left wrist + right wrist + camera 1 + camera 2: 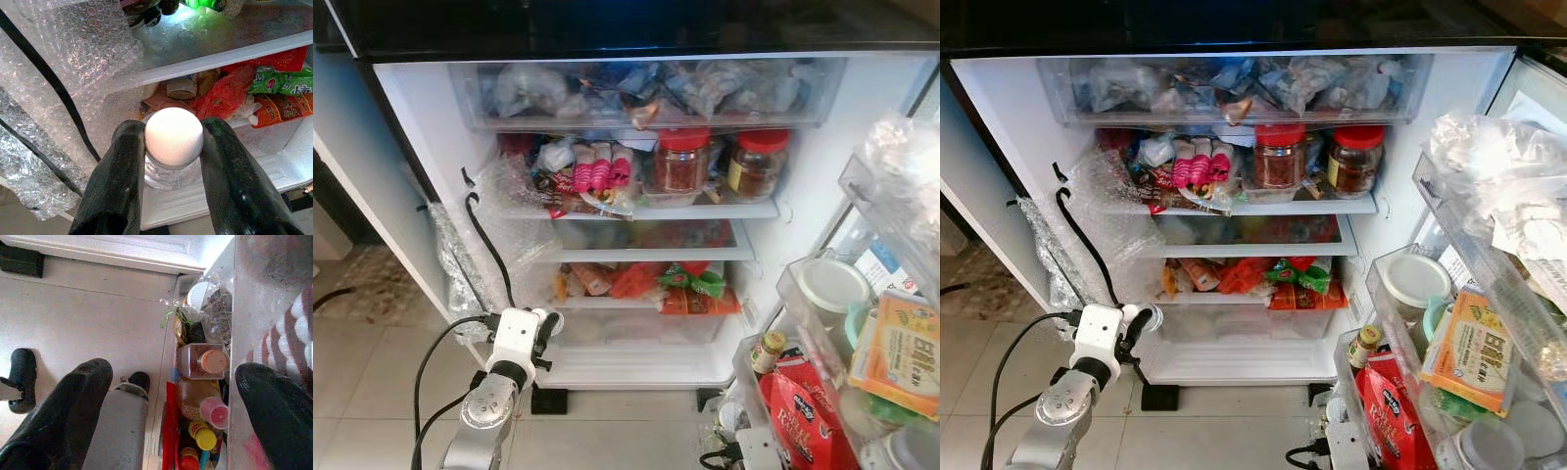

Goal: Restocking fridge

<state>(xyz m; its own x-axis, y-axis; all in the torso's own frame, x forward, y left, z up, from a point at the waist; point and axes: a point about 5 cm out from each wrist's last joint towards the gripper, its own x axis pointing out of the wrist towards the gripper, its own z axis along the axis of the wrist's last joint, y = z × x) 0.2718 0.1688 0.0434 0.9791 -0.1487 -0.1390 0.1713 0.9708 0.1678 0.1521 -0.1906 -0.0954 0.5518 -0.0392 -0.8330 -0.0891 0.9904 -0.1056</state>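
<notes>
Beige floor tiles [372, 392] are spreading in front of the fridge. A black cable [426, 377] is looping above them, and a small black block [549, 400] is sitting under the fridge's front edge.

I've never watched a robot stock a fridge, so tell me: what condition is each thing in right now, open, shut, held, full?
Fridge: door open, shelves crowded.
Left gripper: shut on a white-capped bottle, low in front of the fridge.
White-capped bottle: cap on, held between the fingers.
Right gripper: open, holding nothing, above the floor beside the door rack.
Two red-lidded jars: lids on, upright on a shelf.
Top drawer: shut, stuffed with bags.
Door rack: packed.
</notes>
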